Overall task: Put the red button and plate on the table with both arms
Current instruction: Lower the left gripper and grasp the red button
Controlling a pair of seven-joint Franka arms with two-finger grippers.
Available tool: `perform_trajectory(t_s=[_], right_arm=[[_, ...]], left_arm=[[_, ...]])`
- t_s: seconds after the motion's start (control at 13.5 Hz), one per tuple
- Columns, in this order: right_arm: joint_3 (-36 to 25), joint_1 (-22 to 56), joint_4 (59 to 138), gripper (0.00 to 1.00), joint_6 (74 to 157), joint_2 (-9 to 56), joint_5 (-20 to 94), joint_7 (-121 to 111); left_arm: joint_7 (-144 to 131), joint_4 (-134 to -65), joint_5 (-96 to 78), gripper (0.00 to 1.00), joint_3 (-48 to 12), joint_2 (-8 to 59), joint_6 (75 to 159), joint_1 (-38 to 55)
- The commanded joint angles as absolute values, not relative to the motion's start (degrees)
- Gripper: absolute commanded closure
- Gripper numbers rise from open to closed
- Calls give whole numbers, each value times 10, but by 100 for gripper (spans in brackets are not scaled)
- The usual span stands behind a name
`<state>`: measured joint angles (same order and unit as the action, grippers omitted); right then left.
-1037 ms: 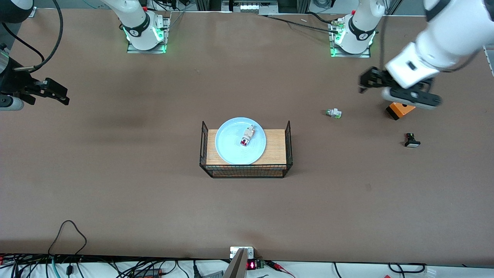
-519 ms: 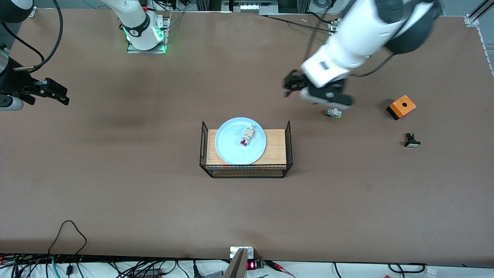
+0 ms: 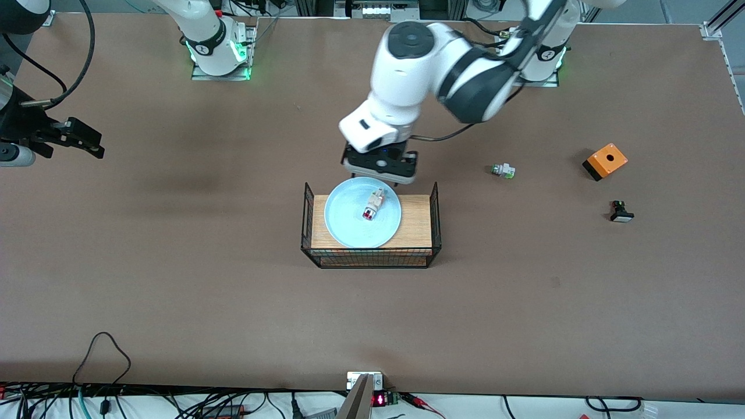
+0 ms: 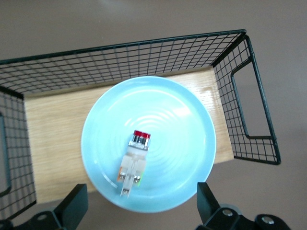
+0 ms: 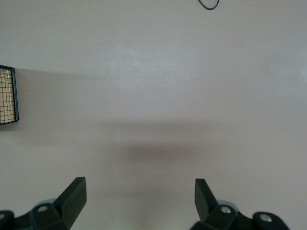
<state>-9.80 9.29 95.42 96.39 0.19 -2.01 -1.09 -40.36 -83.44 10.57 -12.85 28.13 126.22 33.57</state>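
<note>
Currently the red button [image 3: 371,208] lies on the plate [image 3: 349,224], which sits on the wooden floor of the black wire basket [image 3: 370,257] in the middle of the desk [image 3: 233,302]. Spread wide and empty, the left gripper [image 3: 379,174] hangs over the plate's rim toward the robots' bases. Waiting, the right gripper [image 3: 87,142] hangs released over bare desk at the right arm's end.

Brown table [image 3: 174,279] carries wire basket [image 3: 370,256], orange box [image 3: 605,160]
</note>
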Motion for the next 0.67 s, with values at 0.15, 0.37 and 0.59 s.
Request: perform_trajectory(t_s=[0.15,0.37,0.59], right_arm=[[-98,99,947,0,960,2,-13,-6],[-98,99,947,0,961,2,-13,-6],[-98,99,947,0,962,2,-13,-6]], left_arm=[[-406,-830,165,0,-122,338,1325,336],[-401,-858,203,0,-123,344,1338,337],[-400,-866,203,2,-123,351,1341,338]])
